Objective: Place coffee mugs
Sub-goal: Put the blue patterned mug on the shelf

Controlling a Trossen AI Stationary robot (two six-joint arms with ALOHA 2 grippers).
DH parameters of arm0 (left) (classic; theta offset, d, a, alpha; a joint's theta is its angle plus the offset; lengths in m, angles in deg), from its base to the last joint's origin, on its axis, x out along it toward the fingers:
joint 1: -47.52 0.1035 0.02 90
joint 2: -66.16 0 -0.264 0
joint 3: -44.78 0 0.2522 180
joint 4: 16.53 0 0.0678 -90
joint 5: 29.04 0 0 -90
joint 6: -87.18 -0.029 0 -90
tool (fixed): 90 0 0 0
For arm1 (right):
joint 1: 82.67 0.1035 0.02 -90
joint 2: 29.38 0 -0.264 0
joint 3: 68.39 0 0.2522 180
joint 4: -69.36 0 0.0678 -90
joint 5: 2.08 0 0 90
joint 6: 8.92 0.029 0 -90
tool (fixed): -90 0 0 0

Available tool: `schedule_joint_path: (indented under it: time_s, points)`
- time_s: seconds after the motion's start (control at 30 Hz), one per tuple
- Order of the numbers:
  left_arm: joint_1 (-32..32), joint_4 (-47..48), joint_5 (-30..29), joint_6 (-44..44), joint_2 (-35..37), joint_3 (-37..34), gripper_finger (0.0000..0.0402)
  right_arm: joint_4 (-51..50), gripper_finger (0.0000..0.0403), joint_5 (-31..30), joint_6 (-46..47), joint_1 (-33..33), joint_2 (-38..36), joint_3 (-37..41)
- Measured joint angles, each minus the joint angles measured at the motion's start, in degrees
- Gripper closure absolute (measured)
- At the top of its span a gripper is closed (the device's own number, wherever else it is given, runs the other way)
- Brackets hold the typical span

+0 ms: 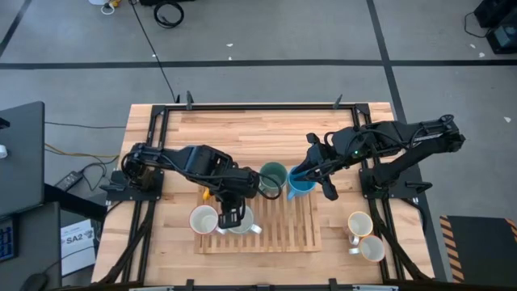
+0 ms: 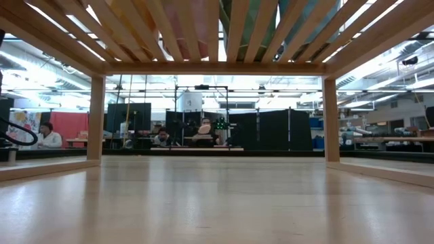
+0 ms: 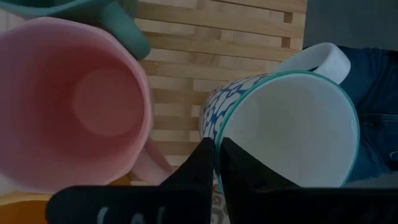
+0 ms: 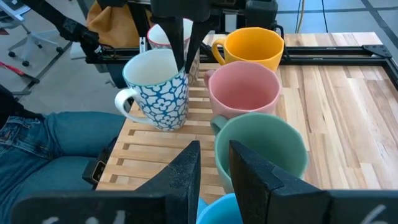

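The left gripper was clamped on the rim of the blue-patterned mug [image 4: 157,88], one finger inside the wall; the right gripper [image 4: 212,163] was part open above the blue mug [image 1: 300,184]. The mugs stood on the slatted rack [image 1: 283,226] near the bench's front edge, beside the pink mug [image 4: 242,92] and green mug [image 4: 261,151].

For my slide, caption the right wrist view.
Left gripper fingers pinch the blue-patterned mug rim beside pink, orange and green mugs.

I count eight mugs on the counter [image 1: 339,234]: one orange mug [image 4: 250,47], one pink mug [image 4: 244,90], one green mug [image 4: 264,149], one blue mug [image 1: 300,184], one blue-patterned white mug [image 4: 158,87], one red-rimmed white mug and two plain white mugs [image 1: 203,219]. I see one slatted rack [image 1: 283,230] and two arms.
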Motion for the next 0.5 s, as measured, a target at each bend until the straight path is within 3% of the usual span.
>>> schedule_joint_path:
  time_s: [0.5]
  points:
    - [0.0,-0.1,-0.8,0.2,0.0,0.0,0.0358,0.0,0.0313,0.0,0.0,0.0,0.0,0.0]
